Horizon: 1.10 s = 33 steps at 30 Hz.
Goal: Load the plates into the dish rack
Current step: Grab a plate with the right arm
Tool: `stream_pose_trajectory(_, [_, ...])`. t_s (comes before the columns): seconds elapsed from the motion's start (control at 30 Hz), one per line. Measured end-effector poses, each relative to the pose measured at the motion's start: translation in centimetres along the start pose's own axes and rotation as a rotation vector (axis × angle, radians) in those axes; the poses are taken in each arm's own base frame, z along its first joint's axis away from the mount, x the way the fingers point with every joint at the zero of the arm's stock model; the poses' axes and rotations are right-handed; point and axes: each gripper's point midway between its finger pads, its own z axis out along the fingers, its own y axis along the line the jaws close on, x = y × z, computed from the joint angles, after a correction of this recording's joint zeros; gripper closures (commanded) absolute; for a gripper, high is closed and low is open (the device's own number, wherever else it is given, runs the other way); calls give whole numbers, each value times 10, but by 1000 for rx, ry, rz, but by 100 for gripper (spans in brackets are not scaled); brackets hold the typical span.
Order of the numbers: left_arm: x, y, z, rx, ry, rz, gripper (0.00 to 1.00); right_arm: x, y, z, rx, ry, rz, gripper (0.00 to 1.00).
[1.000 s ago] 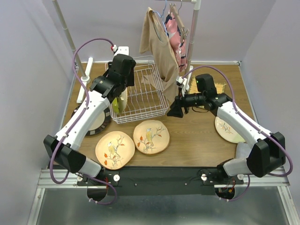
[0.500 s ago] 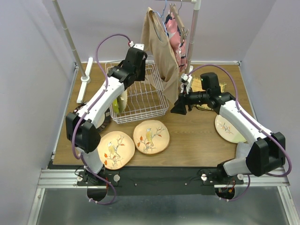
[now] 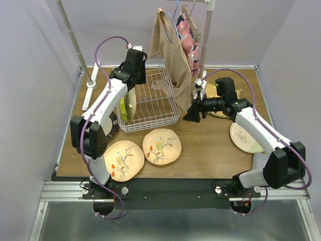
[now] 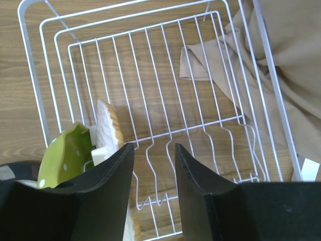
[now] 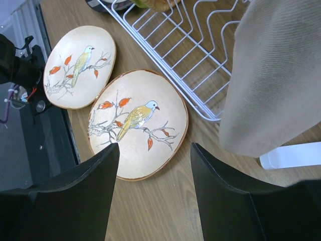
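My left fingers hang over the dish rack, parted with nothing between them. Through the gap I see only the rack's bare wires and the desk beneath. Just off to one side of them, at the rack's left end, two plates stand on edge among the prongs: a lime dotted plate and, right beside it toward the open wires, a cream plate with a ribbed rim. Ahead of these fingers and to the other side, a beige garment reaches beneath the rim and the wires.

My right fingers are spread as well, holding nothing, and hover above the desk just outside the rack's front right corner. Below their gap lies a bird plate, flat on the desk just beside the rack's front rim. A second bird plate lies close against it, farther from the rack. The garment's hem hangs just beside these fingers.

Well behind them, near that arm's elbow, a pale plate painted with a twig lies flat. A dark-rimmed plate sits left of the rack, mostly hidden under my left arm.
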Motion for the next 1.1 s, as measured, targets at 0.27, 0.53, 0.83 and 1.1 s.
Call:
stream_pose_trajectory(0.27, [15,25,9,-44,35,-12,53,0,0,0,0,1,1,33])
stream_pose_trajectory(0.53, [9,42,-6,-61,7,-35,52,0,0,0,0,1,1,33])
stream_pose_trajectory(0.83, [-8,50,-20,-49,-43,-56,50,0,0,0,-1,1,1,32])
stream_pose_trajectory(1.1, [-7,48,-20,-21,-35,-60,49,0,-2,-1,5,0,5,32])
